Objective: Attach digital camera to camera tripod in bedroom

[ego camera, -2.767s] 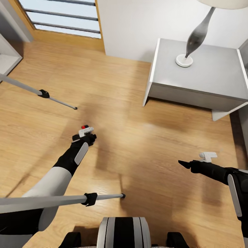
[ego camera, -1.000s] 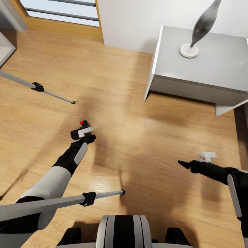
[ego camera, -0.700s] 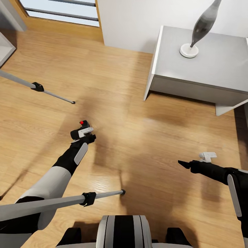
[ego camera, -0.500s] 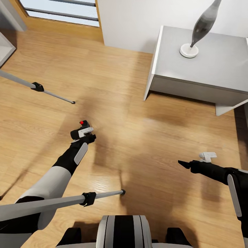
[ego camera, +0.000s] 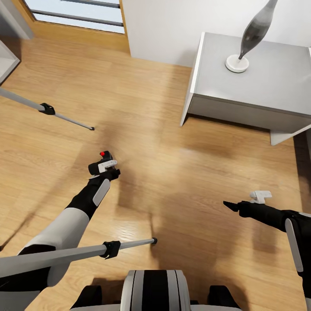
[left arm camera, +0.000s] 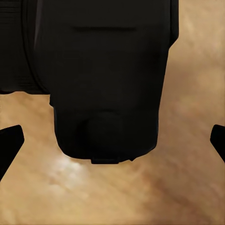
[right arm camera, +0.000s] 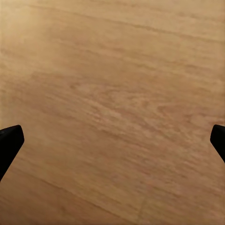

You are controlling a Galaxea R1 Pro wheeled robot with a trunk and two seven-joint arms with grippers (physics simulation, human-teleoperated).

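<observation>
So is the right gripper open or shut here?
Open and empty: in the right wrist view the right gripper has its fingertips at opposite edges, with bare wood floor between.

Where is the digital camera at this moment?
In the head view, the digital camera is at the left gripper, above the wood floor, between two tripod legs. It shows large and black in the left wrist view.

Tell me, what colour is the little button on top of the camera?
Bright red button on the black camera, clearest in the head view.

Black digital camera (ego camera: 105,157) with red button, silver-legged camera tripod (ego camera: 65,253), grey nightstand (ego camera: 255,93).
</observation>
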